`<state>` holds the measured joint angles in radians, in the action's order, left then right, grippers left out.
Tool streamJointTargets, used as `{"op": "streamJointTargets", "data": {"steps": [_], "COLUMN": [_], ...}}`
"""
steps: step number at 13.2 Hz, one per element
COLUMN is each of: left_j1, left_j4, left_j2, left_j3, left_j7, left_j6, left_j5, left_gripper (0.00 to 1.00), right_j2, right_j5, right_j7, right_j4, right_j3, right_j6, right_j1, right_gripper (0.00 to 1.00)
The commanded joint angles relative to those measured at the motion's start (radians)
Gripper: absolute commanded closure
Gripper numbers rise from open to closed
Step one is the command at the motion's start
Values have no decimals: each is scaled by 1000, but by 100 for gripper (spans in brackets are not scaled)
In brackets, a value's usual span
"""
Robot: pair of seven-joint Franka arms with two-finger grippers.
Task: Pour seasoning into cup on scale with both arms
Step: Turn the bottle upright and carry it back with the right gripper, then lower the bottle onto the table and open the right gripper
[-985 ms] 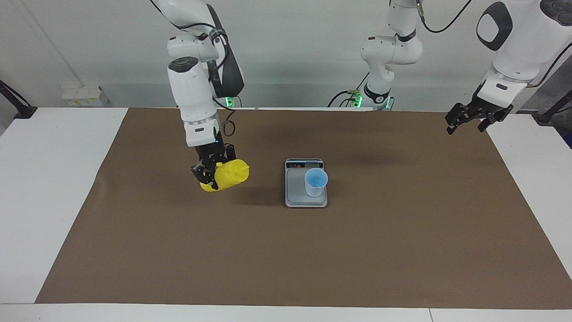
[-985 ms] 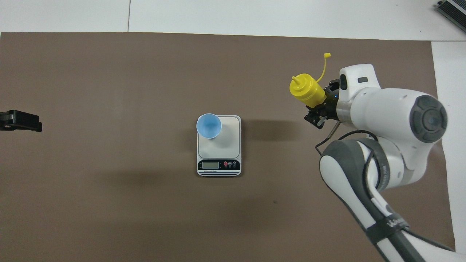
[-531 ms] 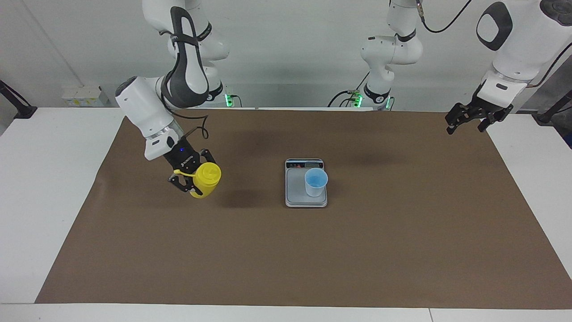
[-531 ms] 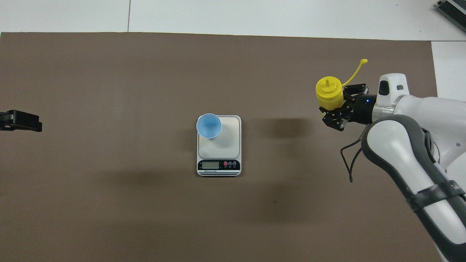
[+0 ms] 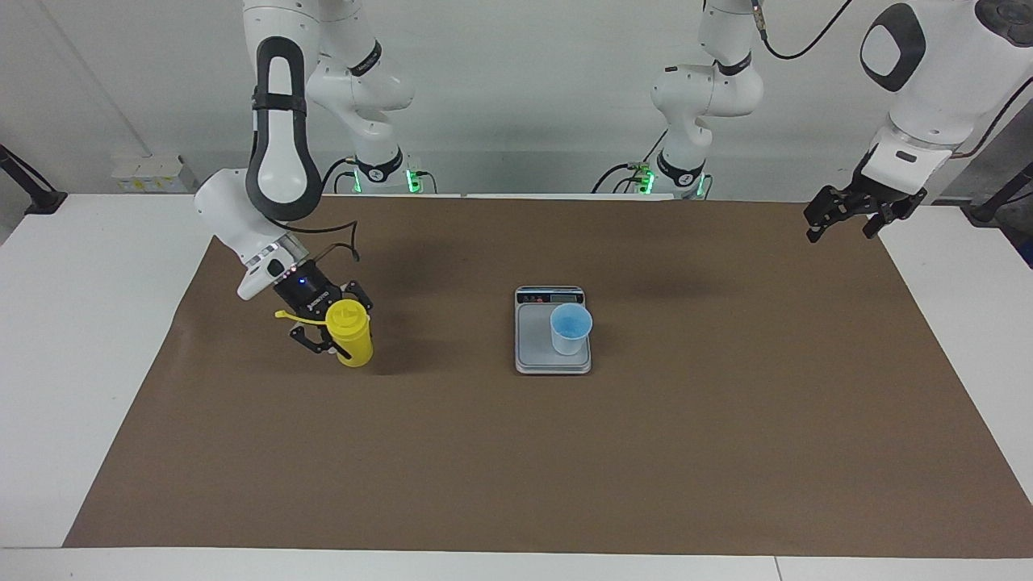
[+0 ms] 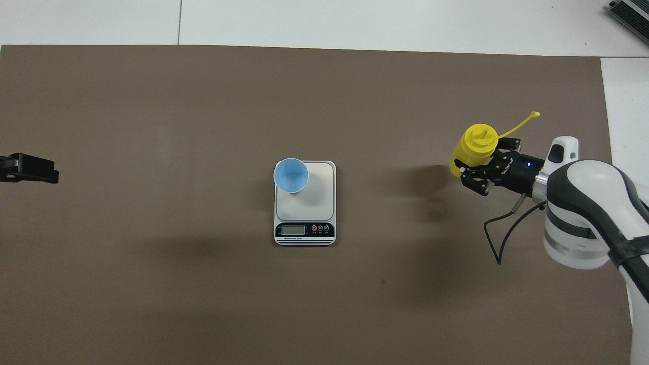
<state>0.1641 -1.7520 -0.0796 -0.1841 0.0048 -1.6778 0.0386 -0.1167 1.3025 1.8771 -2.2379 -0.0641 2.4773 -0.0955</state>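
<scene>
Here the right gripper clamps the seasoning bottle mid-body, likely light, soft, squeezable plastic; left gripper waits, fingers spread.

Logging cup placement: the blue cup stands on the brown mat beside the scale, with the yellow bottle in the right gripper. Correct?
Not quite: the facing view shows the blue cup standing on the scale, not on the mat. The yellow bottle is indeed in the right gripper.
</scene>
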Motion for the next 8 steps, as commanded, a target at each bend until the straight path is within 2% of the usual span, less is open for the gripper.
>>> {"op": "streamJointTargets", "data": {"steps": [1,4,8], "left_j1": [-8,-8,-8], "left_j4": [-12,-12,-11], "left_j2": [-9,-9,-9], "left_j3": [6,6,6], "left_j7": [0,0,0], "left_j6": [1,1,1], "left_j5": [14,14,14], "left_gripper": [0,0,0], "right_j2": [20,-7,-40], "right_j5": [75,182,276], "right_j7": [59,146,252], "right_j4": [-35,-48,-57], "right_j3": [-13,-13,-13], "right_j6": [2,-23,-51], "right_j1": [-16,-18,-33], "right_gripper": [48,44,28]}}
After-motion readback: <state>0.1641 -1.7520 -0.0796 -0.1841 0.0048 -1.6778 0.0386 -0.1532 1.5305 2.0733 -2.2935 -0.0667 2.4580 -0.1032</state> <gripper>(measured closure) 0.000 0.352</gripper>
